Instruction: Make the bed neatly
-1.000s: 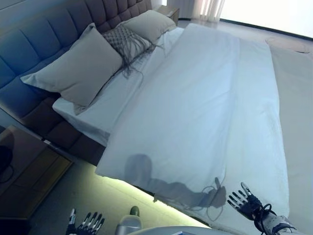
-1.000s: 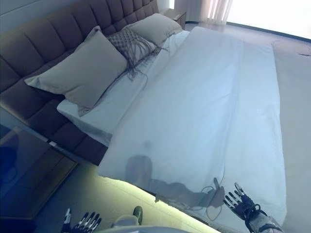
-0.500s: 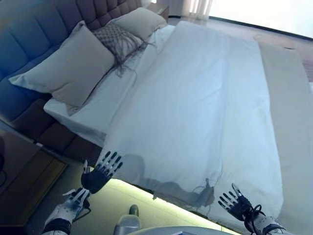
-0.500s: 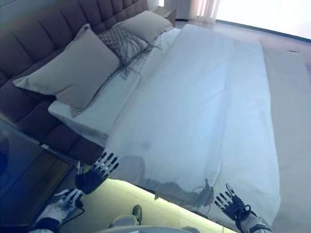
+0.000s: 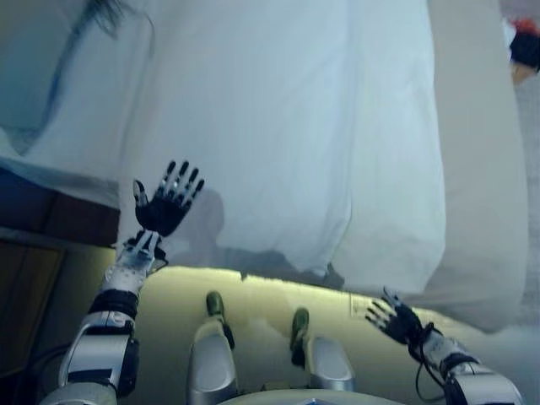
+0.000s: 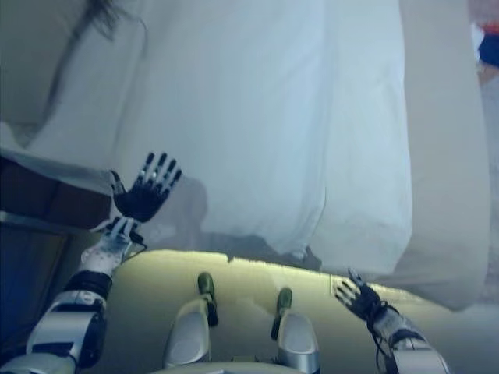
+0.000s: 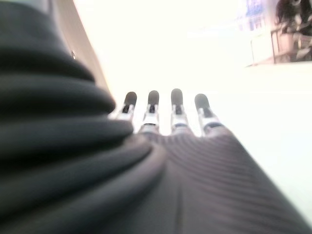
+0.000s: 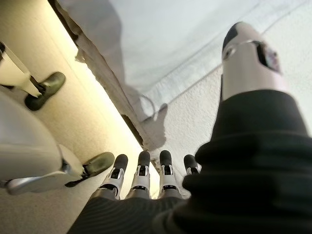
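Note:
A white duvet [image 5: 278, 126] covers the bed, its near edge hanging over the side in a rumpled fold [image 5: 325, 266]. A beige blanket [image 5: 477, 169] lies along the duvet's right side and droops over the bed's edge. My left hand [image 5: 164, 207] is raised in front of the duvet's near left edge, fingers straight and spread, holding nothing. My right hand [image 5: 392, 319] hangs low beside the beige blanket's hanging corner, fingers spread, apart from the cloth. The right wrist view shows its fingertips [image 8: 141, 163] over the floor by the bed's base.
The white sheet and a pillow's corner [image 5: 42, 76] show at the upper left. A dark bedside table [image 5: 25, 287] stands at the lower left. A lit strip of floor [image 5: 270, 291] runs under the bed's edge. A person's arm [image 5: 523, 51] shows at the far upper right.
The camera has tilted down, so the headboard and pillows have mostly left the view. My left hand has risen higher, up to the duvet's near edge. My right hand stays low.

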{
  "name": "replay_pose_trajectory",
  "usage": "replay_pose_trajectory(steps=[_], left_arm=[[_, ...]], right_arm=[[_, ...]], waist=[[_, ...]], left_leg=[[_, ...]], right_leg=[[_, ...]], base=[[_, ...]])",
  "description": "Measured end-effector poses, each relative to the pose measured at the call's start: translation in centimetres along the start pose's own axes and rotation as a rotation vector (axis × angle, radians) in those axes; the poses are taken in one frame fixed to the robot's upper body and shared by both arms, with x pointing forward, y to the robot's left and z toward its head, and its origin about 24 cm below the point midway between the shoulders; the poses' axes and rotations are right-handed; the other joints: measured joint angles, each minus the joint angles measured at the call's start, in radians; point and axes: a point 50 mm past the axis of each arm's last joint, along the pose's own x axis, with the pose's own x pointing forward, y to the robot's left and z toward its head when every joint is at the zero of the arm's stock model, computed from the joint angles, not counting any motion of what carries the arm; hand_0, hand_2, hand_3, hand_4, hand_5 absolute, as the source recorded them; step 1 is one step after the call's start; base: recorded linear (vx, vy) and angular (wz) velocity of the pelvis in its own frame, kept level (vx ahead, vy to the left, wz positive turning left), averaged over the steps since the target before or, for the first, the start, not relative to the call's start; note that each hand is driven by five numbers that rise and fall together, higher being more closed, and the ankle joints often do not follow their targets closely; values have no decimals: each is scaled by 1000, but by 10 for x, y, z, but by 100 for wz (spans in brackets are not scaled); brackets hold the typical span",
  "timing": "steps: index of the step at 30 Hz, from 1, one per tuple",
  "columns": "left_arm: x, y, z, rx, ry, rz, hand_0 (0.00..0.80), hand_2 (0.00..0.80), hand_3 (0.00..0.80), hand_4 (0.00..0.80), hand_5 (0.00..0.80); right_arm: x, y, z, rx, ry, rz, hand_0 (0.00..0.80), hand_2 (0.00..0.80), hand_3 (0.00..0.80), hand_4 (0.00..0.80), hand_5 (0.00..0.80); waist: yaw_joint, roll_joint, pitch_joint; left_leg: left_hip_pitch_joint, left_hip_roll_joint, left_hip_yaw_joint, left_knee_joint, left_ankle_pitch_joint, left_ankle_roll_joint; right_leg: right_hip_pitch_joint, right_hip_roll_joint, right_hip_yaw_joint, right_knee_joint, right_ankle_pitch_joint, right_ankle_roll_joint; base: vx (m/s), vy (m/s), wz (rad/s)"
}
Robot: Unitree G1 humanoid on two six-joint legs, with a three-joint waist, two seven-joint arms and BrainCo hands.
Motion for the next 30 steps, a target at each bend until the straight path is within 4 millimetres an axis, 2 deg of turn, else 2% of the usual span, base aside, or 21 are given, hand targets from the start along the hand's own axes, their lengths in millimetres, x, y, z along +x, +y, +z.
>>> replay_pose_trajectory(steps=[4, 9, 13, 21, 26, 30], left_arm=[[16, -8, 26, 32, -113, 17, 0, 0, 0, 0, 0], [16, -7, 40, 38, -216, 82, 0, 0, 0, 0, 0], [6, 0, 59, 31, -337, 166, 0, 0, 0, 0, 0], [-6, 4, 80, -51, -542, 221, 0, 0, 0, 0, 0], [-11, 5, 89, -127, -641, 229, 0, 0, 0, 0, 0], [-20, 8, 106, -152, -719, 297, 0, 0, 0, 0, 0]], right_arm=[[9, 28, 20, -34, -44, 84, 0, 0, 0, 0, 0], [11, 38, 21, -76, -41, 128, 0, 0, 0, 0, 0], [12, 46, 26, -86, -55, 175, 0, 0, 0, 0, 0], [14, 65, 34, -129, -97, 275, 0, 0, 0, 0, 0], [12, 67, 39, -132, -126, 288, 0, 0, 0, 0, 0], [8, 69, 53, -144, -170, 296, 0, 0, 0, 0, 0]], waist=[[-6, -31, 62], [-5, -69, 86], [-3, -73, 87], [-1, -79, 89], [3, -84, 92], [10, -84, 92]], left_leg=[[-122, 9, -9, 115, -33, 20], [-202, 13, -25, 185, -49, 32], [-289, 21, -46, 235, -56, 32], [-404, 17, -82, 284, -48, 36], [-442, 10, -112, 309, -49, 23], [-477, 10, -119, 326, -50, 21]], right_leg=[[-134, -16, 22, 133, -35, 5], [-220, -32, 28, 227, -63, 8], [-312, -35, 28, 305, -85, 0], [-435, -47, 23, 421, -133, -19], [-464, -49, 17, 459, -155, -19], [-499, -49, 14, 479, -163, -23]], base=[[-127, 35, -8], [-108, 33, 4], [-79, 17, 4], [-53, 27, 8], [-37, 26, 11], [-70, 18, 2]])
